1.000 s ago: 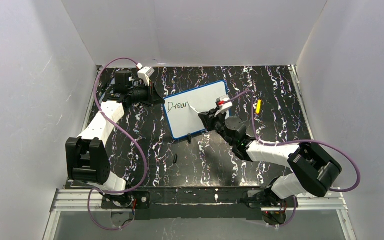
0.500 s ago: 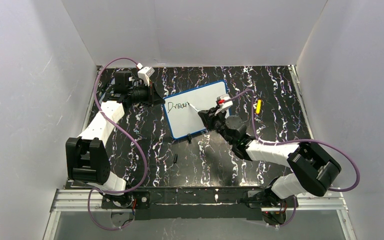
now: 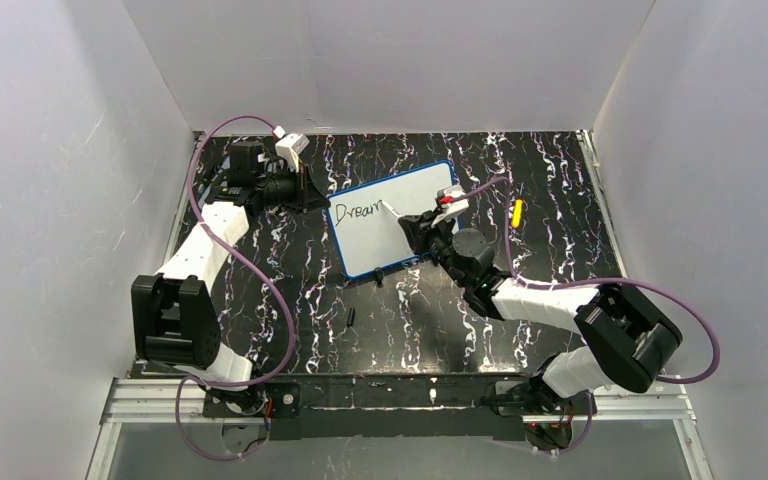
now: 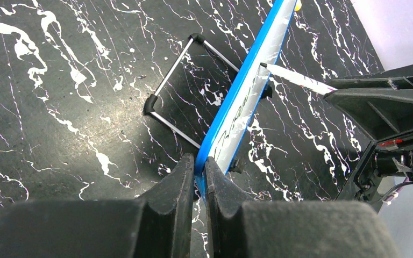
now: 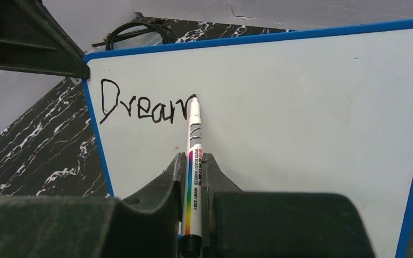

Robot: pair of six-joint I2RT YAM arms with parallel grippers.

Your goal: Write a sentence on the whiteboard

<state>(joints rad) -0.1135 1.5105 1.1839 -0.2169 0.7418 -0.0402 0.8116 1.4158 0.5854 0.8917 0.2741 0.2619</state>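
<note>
We inched marker (image 5: 194, 134) tip up at sentence (image 5: 140, 107) end; right gripper (image 5: 193, 157) clamped marker, left gripper (image 4: 199, 160) pinched whiteboard (image 5: 312, 107) edge; blank space lay rightward.

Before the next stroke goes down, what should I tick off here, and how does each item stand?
1. Left pincer shut on the whiteboard at its blue rim: ok.
2. Right pincer shut on the marker, barrel roughly level between the fingers: ok.
3. Marker tip at the board face, at the end of the last stroke: ok.
4. Sentence complete: not ok. It reads "Drean", the last letter looking half formed.
5. Bare white board to the right of the writing for more letters: ok.
6. Pressure of the tip on the board: cannot tell.
</note>
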